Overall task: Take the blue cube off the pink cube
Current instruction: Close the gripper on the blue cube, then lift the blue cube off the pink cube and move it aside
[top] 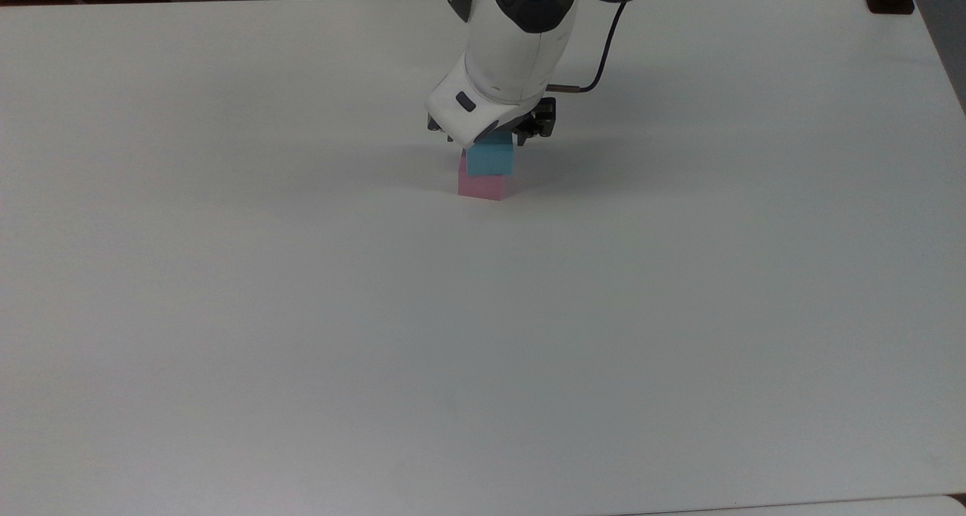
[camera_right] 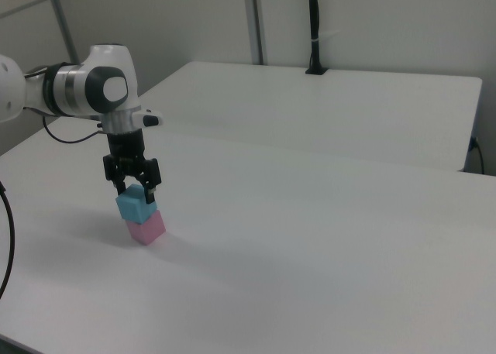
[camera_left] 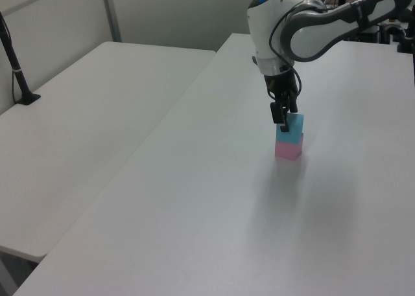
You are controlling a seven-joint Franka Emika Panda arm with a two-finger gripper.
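— Found the blue cube (top: 490, 160) where?

— Spotted it stacked squarely on the pink cube (top: 480, 186), a little beyond the middle of the white table (top: 483, 350) in the top view. Saw the same stack in the left view, blue cube (camera_left: 291, 126) over pink cube (camera_left: 288, 149), toward the left view's right. Noted it again in the right view, blue cube (camera_right: 136, 207) above pink cube (camera_right: 147, 230), at the right view's left.

— And caught the gripper (camera_right: 136, 187) how?

— Hanging straight down over the stack, spread apart. Made out one dark finger (camera_right: 118, 185) on each side of the blue cube's upper part in the right view. Could not tell whether either pad touched the cube's faces. Saw no lift: blue cube flat on the pink one.

— Checked the other views?

— Found the gripper (top: 489, 135) mostly tucked under the white arm (top: 513, 48) in the top view, just above the cube's far edge. Noticed a black cable (top: 611, 41) looping off the wrist. Saw the gripper (camera_left: 285, 118) in the left view low against the cube's near top corner.

— Anything else around?

— Marked a second white table (camera_right: 349, 106) alongside, with a black post (camera_right: 314, 29) standing at its far edge.
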